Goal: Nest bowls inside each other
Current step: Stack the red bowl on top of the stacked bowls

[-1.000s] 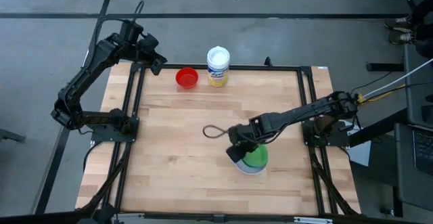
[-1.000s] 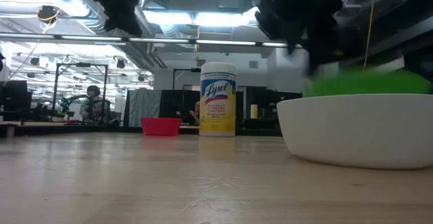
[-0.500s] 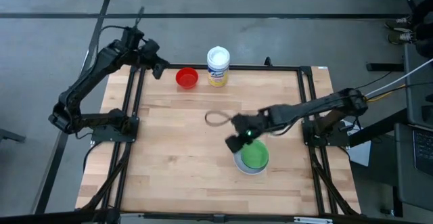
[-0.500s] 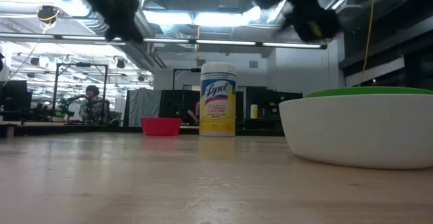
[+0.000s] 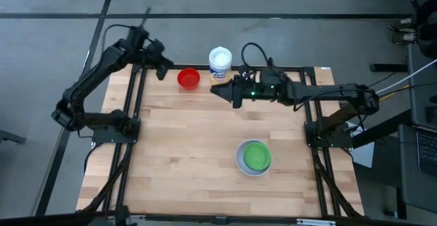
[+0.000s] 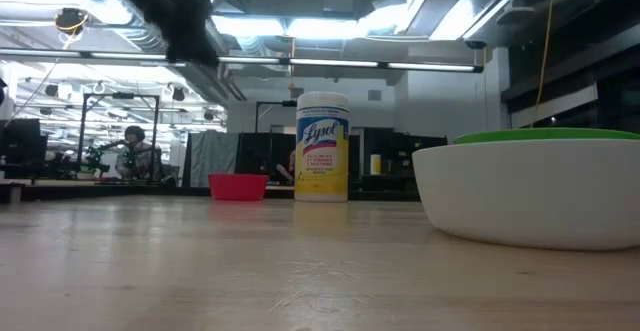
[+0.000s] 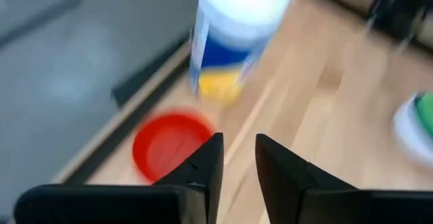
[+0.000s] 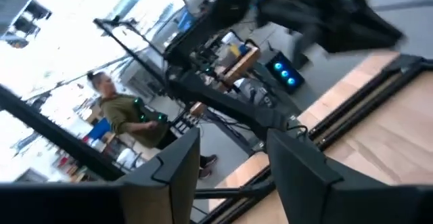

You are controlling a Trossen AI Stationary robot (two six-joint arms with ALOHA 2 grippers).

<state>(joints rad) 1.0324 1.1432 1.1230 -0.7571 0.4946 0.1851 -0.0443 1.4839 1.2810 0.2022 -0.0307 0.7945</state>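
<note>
A green bowl (image 5: 257,156) sits nested in the white bowl (image 5: 240,162) on the table's near right part; in the low view only its green rim (image 6: 545,135) shows above the white bowl (image 6: 530,196). A red bowl (image 5: 188,78) stands alone at the far edge, its open side up. My left gripper (image 5: 164,71) hovers just left of the red bowl (image 7: 169,146), open by a narrow gap, with nothing between its fingers (image 7: 237,166). My right gripper (image 5: 218,90) hangs high near the far edge, pointing level toward the left, open and empty (image 8: 233,166).
A white tub with a yellow label (image 5: 220,65) stands upright at the far edge between the red bowl and my right gripper. The black table frame (image 5: 136,96) runs along the edges. Bare wood (image 5: 177,151) lies across the table's middle and near left. A person (image 8: 128,116) is in the room beyond.
My right gripper has drawn away from the green bowl, risen and swung toward the far edge, tipping from pointing down to level. The green bowl has sunk from above the white bowl's rim down into that bowl. My left gripper has dipped slightly toward the red bowl.
</note>
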